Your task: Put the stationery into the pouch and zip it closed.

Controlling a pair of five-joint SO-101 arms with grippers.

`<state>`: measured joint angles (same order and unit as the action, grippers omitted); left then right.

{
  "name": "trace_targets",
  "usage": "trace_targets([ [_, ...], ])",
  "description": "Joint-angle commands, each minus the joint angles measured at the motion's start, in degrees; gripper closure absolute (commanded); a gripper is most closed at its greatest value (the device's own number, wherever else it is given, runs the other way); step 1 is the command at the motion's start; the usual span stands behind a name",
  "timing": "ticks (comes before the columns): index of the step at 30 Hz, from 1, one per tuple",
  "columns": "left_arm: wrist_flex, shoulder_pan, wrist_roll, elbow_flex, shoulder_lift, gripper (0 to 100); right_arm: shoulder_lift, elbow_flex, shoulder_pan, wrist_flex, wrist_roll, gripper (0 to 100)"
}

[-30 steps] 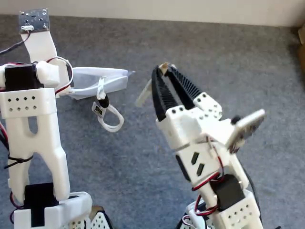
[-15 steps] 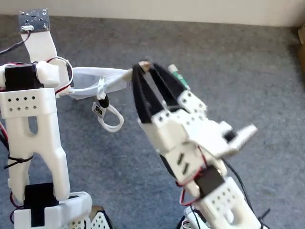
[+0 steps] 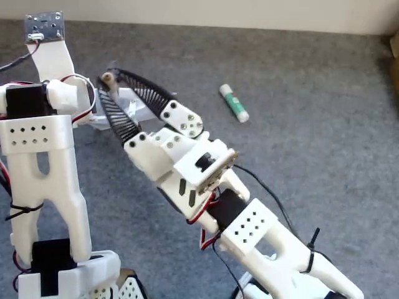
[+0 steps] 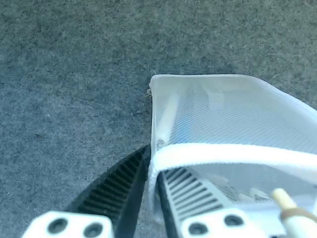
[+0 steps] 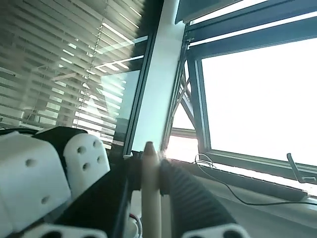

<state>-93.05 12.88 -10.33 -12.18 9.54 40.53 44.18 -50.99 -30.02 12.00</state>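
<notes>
Pouch is at the far left of the grey table in the high view. It is white mesh and mostly covered by the arms. Left arm stands upright at the left edge, in front of the pouch's left end. Right gripper lies on a diagonal from bottom right, black fingers narrowed onto a pale pencil. The pencil's end is over the left part of the pouch. Glue stick lies flat on the table, well apart to the right of the pouch, touching nothing.

Left wrist view: left gripper is clamped tight on the pouch at its corner. One finger sits on each side of the mesh wall, right at the white rim band. The mesh body spreads away from the fingers over the table. End of the pencil shows close to the rim band. Can't tell whether it's inside the mouth or just over it.

Right wrist view: camera points up and away from the table. Right gripper is nearly closed on the pencil, which stands upright between the two fingers. Its end sticks out past the fingertips. Behind are a bright window and blinds.
</notes>
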Motion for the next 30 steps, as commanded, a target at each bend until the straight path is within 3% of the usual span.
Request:
trace_targets([
  [1, 0.8, 0.2, -0.6, 0.8, -0.1, 99, 0.2, -4.2, -2.1, -1.5, 1.8, 99.5],
  [7, 1.1, 0.2, -0.6, 0.8, -0.3, 99, 0.1, -4.1, -2.0, -1.0, 1.8, 99.5],
  [10, 1.1, 0.2, -0.6, 0.8, -0.3, 99, 0.1, -4.4, -1.9, 4.4, 2.9, 99.5],
  [17, 1.1, 0.2, -0.6, 0.8, -0.5, 99, 0.0, -4.1, -1.9, 14.7, 18.8, 99.5],
  [27, 0.9, 0.2, -0.6, 0.8, -0.5, 99, 0.1, -4.2, -1.9, 17.5, 19.6, 99.1],
  [30, 0.9, 0.2, -0.6, 0.8, -0.5, 99, 0.1, -4.1, -1.9, 17.5, 19.6, 93.3],
])
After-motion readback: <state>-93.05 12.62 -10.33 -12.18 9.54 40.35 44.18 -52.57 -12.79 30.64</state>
